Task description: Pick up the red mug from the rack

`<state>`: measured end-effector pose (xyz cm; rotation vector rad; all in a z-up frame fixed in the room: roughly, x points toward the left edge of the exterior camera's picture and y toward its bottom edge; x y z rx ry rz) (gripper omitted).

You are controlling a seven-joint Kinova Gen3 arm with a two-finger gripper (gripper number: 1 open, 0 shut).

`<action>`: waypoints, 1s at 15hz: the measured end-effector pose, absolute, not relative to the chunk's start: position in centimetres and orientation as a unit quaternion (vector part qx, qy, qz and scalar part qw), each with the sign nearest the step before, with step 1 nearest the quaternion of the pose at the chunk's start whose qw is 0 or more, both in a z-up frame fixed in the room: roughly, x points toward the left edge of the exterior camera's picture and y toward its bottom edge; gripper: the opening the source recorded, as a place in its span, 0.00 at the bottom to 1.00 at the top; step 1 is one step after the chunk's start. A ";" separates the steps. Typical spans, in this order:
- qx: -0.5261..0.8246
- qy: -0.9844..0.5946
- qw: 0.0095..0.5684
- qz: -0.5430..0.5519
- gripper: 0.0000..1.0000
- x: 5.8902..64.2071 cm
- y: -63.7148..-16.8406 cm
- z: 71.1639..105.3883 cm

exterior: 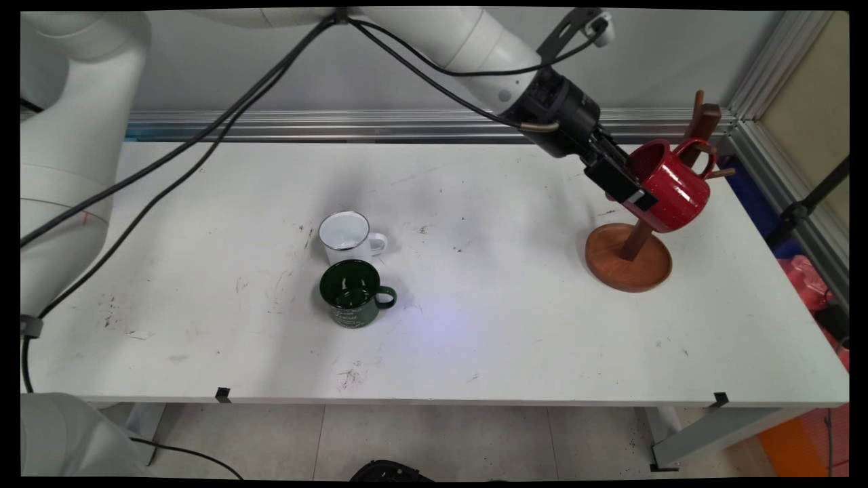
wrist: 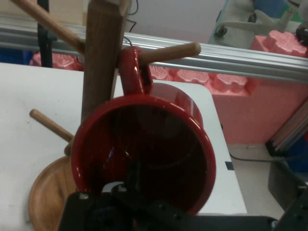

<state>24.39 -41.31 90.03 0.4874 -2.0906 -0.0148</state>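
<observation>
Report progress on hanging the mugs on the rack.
Done: none released yet. In hand: the gripper holds the red mug by its rim, its handle already threaded over a peg of the rack. Left: the white mug and green mug stand on the table, untouched.

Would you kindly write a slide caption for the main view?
Gripper clamps red mug at the wooden mug tree; white mug and green mug stand mid-table.
</observation>
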 end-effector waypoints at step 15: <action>0.177 -0.848 0.500 -0.021 0.00 22.0 -42.7 87.6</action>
